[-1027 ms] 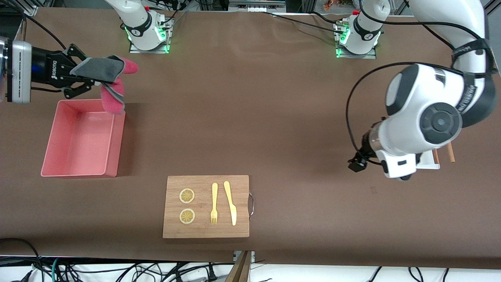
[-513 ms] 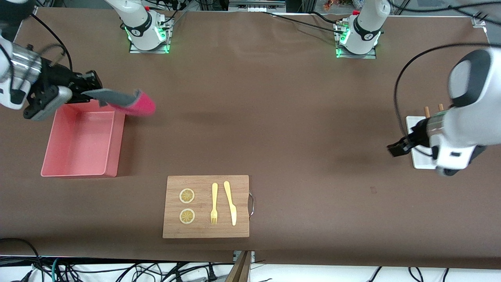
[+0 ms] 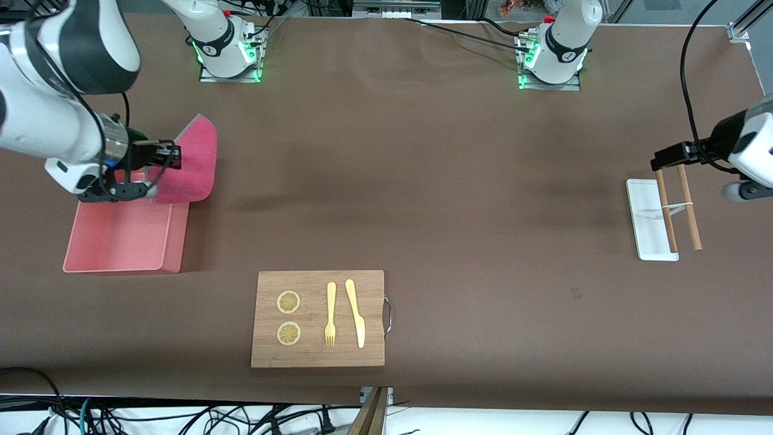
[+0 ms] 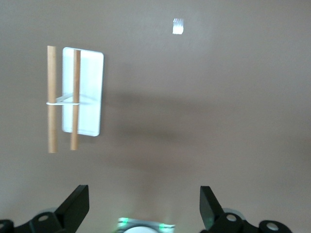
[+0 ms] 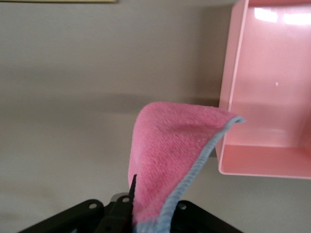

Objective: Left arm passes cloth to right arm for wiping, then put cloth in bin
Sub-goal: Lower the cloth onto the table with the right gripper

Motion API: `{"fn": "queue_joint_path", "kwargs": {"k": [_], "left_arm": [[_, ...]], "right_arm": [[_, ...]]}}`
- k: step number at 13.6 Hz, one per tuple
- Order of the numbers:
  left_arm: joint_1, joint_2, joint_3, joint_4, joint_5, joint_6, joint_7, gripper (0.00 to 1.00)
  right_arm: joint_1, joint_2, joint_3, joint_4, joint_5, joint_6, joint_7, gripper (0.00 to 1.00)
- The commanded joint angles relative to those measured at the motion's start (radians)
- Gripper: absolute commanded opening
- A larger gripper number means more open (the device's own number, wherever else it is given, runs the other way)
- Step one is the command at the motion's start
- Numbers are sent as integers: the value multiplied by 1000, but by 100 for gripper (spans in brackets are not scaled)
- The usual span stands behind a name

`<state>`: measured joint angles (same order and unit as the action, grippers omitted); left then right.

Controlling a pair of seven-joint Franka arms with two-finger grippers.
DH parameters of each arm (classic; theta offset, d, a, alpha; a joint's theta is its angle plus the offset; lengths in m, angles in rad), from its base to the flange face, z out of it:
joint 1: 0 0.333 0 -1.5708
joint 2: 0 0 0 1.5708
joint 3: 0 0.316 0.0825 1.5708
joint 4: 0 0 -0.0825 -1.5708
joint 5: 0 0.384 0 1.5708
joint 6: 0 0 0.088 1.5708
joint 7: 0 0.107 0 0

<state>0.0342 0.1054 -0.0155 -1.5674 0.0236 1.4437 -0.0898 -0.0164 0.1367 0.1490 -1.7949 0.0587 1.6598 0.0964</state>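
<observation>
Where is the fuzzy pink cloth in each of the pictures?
Front view: the cloth hangs from the shut right gripper, over the bin's corner nearest the bases.
Left wrist view: not in it; only a white tray and sticks.
Right wrist view: cloth in the middle, drooping from the gripper.
Shared landmark: the pink bin.

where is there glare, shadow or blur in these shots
Front view: sharp, soft shadows on the table beside the bin and board, green glow at both arm bases. Left wrist view: slightly soft, a small bright glint on the table, a faint shadow beside the tray. Right wrist view: glare patches on the bin's floor, cloth close and soft.
</observation>
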Motion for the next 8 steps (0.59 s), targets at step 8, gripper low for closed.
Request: {"fn": "queue_joint_path", "kwargs": {"k": [8], "left_arm": [[-85, -53, -14, -39, 42, -3, 22, 100]], "right_arm": [[7, 191, 18, -182, -62, 377, 115, 0]]}}
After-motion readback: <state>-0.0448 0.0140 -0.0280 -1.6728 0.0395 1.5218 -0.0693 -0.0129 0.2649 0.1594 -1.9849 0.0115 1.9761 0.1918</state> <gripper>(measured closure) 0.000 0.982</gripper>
